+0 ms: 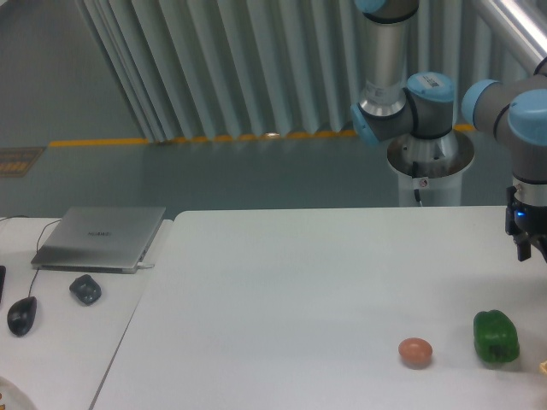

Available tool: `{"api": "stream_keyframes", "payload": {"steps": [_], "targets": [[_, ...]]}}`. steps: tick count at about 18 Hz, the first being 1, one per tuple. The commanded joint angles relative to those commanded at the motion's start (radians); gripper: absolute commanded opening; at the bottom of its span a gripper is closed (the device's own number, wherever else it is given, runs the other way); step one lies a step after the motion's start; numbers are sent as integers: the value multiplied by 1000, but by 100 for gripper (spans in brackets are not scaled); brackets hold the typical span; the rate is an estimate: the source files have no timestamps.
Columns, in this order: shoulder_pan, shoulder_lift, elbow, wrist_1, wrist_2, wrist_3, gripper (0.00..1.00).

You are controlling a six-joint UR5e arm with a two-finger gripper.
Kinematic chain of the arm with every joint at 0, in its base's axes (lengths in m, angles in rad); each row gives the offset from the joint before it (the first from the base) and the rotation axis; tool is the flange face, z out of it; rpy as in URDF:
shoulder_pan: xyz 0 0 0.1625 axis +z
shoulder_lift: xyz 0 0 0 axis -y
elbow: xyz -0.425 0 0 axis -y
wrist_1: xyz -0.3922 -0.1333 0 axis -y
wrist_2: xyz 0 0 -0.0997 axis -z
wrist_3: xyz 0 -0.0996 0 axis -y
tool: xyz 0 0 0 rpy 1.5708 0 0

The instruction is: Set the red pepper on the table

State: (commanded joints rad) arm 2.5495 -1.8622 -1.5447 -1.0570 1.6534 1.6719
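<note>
Hanging at frame's right edge, pincer (536, 248), red pepper unseen

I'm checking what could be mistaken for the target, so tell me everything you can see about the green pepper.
The green pepper is a glossy, dark green bell pepper with lobed sides, looking like plastic. It rests on the white table near its right edge, seemingly whole. A pinkish-brown egg-like ball lies apart to its left. Nothing grips it; the arm is above, to its right.
</note>
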Motion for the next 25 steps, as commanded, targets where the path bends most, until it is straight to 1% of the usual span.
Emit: {"api": "stream_keyframes", "payload": {"steps": [1, 2, 3, 4, 6, 7, 9, 10, 11, 12, 14, 16, 18, 19, 22, 25], "targets": [[-3, -6, 5, 3, 49, 11, 100], [-6, -23, 17, 18, 136, 67, 100], [-9, -35, 15, 28, 179, 104, 100], [-9, -40, 9, 44, 195, 120, 100], [-8, -71, 11, 125, 201, 124, 100], [-9, -81, 11, 153, 221, 123, 100], [-9, -94, 38, 161, 272, 126, 100], [-8, -106, 55, 164, 276, 129, 100], [-8, -120, 89, 169, 285, 152, 100], [-8, -126, 107, 169, 308, 182, 100], [-8, -133, 118, 170, 357, 258, 100], [-8, -155, 138, 190, 364, 301, 100], [-8, -183, 156, 196, 365, 310, 100], [-5, -187, 158, 196, 364, 310, 100], [-2, -235, 181, 198, 365, 310, 100], [0, -270, 193, 209, 365, 312, 100]]}}
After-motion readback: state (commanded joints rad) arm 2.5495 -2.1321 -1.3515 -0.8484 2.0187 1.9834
